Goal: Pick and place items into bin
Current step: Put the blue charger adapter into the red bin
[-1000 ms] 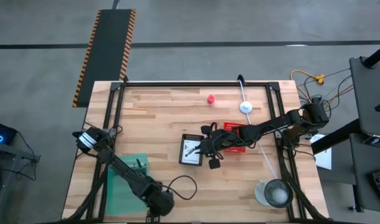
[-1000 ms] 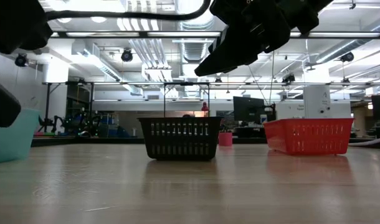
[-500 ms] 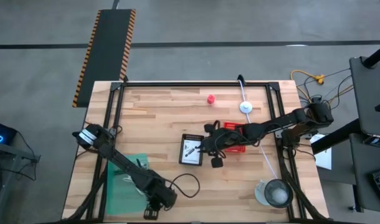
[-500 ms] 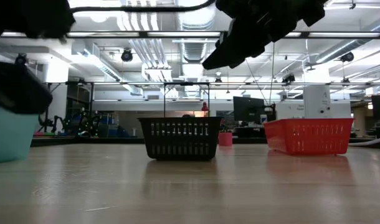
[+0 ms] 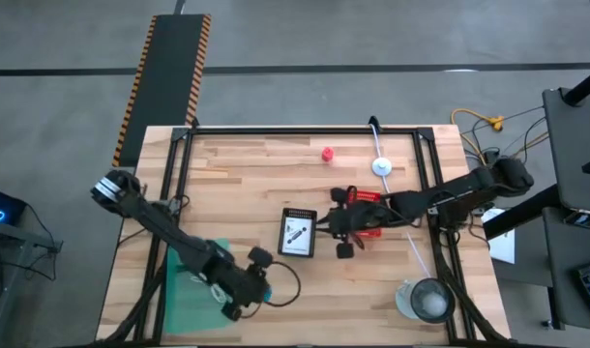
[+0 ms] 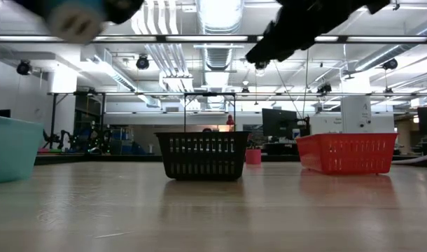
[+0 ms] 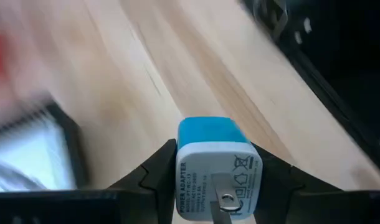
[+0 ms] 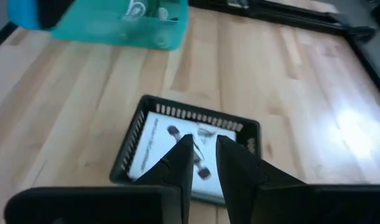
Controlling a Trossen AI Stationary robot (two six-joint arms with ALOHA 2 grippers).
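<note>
A small blue-and-white charger block point(image 7: 218, 167) with printed label text and a metal prong is clamped between the left gripper's point(image 7: 216, 180) dark fingers; boxy shape, glossy plastic, blue cap on a white body. In the high view it is seen as a blue spot at the left gripper point(image 5: 257, 287), above the table's near-left part, just beside the teal bin point(image 5: 191, 293). A thin black cable point(image 5: 288, 290) is looped in the air right next to it.

The teal bin is translucent plastic, rectangular, with white bits seen inside from the right wrist view point(image 8: 140, 10). The table point(image 5: 247, 184) is pale wood planking in a black frame. A black mesh basket point(image 5: 297, 233) with a white printed card point(image 8: 177, 149) flat inside sits mid-table; a red mesh basket point(image 5: 365, 213) lies just right of it, partly covered by the right arm. The right gripper point(image 5: 345, 242) is hung over the gap between the two baskets, fingers point(image 8: 180, 163) nearly together, nothing held. A tiny red knob point(image 5: 327, 154), a white disc point(image 5: 381, 166) on a cord and a round clear container point(image 5: 427, 301) are well apart.
</note>
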